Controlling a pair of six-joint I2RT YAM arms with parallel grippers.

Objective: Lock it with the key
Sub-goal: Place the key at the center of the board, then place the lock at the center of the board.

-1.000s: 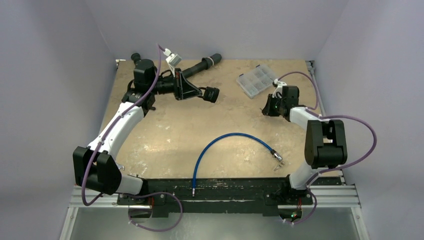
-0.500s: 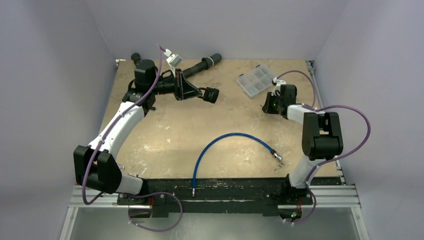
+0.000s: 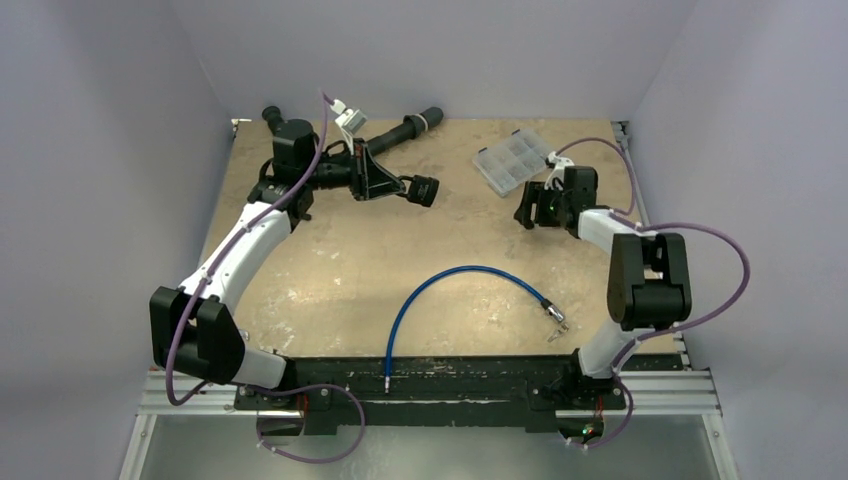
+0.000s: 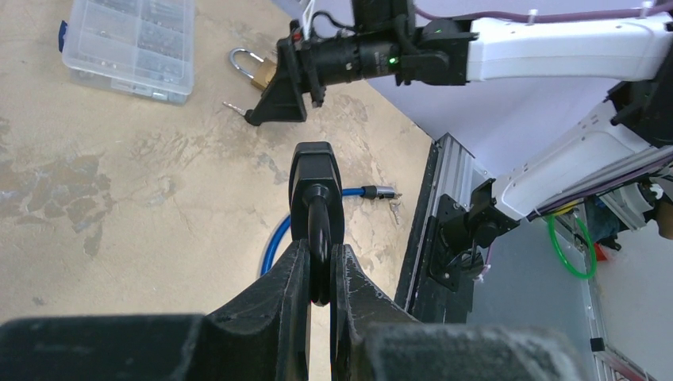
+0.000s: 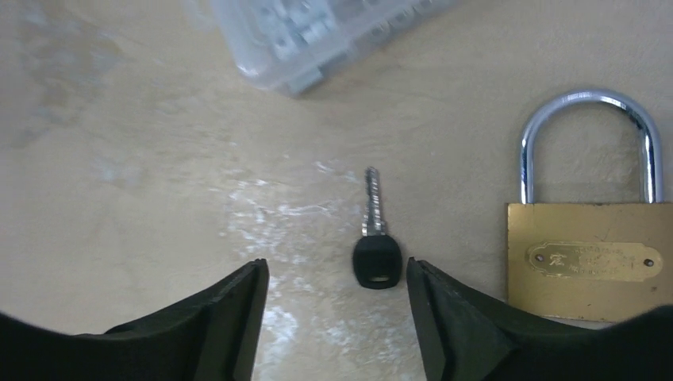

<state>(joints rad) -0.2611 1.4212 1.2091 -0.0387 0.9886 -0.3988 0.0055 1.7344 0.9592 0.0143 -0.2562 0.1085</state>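
The key (image 5: 374, 254), black-headed with a silver blade, lies flat on the table. My right gripper (image 5: 335, 271) hovers open over it, the key's head nearer the right finger and touching neither. A brass padlock (image 5: 587, 262) with a closed silver shackle lies just right of the key. In the left wrist view the padlock (image 4: 258, 70) and the key (image 4: 232, 106) lie beside my right gripper (image 4: 278, 95). My left gripper (image 4: 319, 258) is shut on the shackle of a black padlock (image 4: 316, 178), held above the table. In the top view the right gripper (image 3: 527, 212) hides key and brass padlock.
A clear compartment box (image 3: 512, 160) sits at the back right, just beyond the brass padlock. A blue cable (image 3: 450, 275) with a metal end curves across the front middle. A black rod (image 3: 410, 127) lies at the back behind the left gripper (image 3: 395, 187).
My right gripper has gone from nearly shut to open and its wrist has shifted a little left and back. The left arm has barely moved.
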